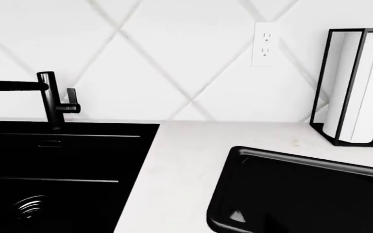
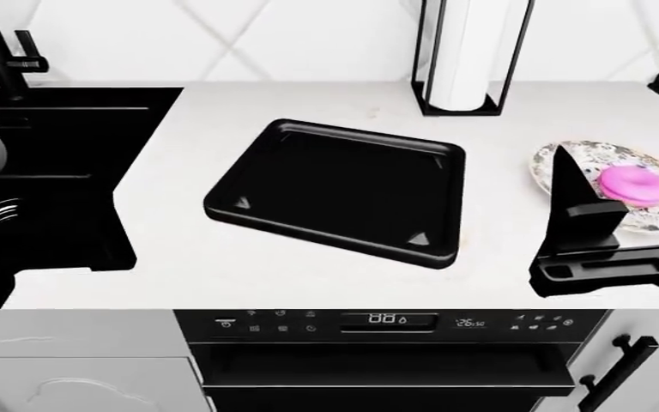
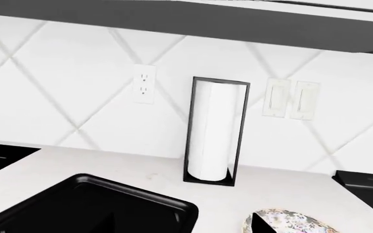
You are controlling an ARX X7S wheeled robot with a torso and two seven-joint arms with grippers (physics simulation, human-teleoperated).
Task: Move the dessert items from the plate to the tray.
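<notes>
Head view shows the glossy black square baking tray (image 2: 341, 193) empty at the white desk's (image 2: 306, 275) centre; the pink-glazed ring donut (image 2: 631, 184) lies on the floral china plate (image 2: 570, 159) far right; the right hand (image 2: 587, 236) stands beside it, its state unclear; the left hand is partly in view at the left edge.

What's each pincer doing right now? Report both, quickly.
Left pincer: partly in view at the left edge of the head picture, over the sink side.
Right pincer: by the plate, near the donut; open or closed cannot be told.

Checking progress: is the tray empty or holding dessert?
Empty: the tray shows only bare black; the pink donut sits on the plate.
</notes>
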